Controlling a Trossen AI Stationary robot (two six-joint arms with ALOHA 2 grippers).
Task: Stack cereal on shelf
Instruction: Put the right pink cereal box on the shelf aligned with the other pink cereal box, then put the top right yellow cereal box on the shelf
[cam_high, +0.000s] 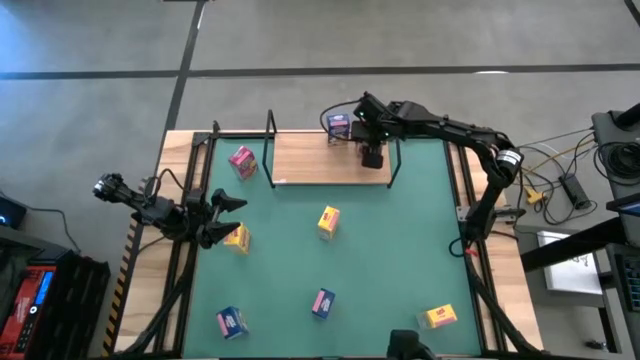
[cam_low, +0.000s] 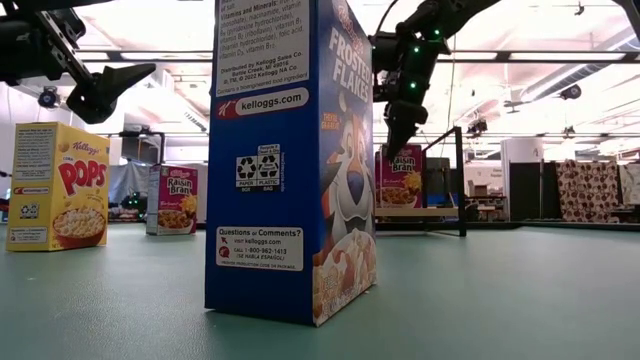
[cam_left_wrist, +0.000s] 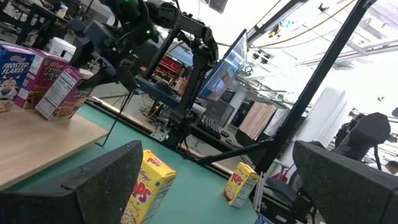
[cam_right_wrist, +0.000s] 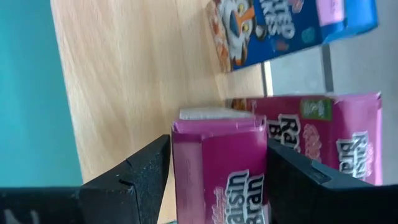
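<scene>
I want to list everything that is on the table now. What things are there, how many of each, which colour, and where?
Shelf: one, light wood board with black uprights, far side of the table.
Mat: one, green, covering the table.
Yellow cereal boxes: three, on the mat: middle, beside the left gripper, near right corner.
Blue cereal boxes: three; two on the mat's near side, one on the shelf.
Pink cereal boxes: three; one on the mat left of the board, one on the shelf, one gripped.
Left gripper: one, black, open, over the mat's left side.
Right gripper: one, black, shut on a pink box over the shelf.
</scene>
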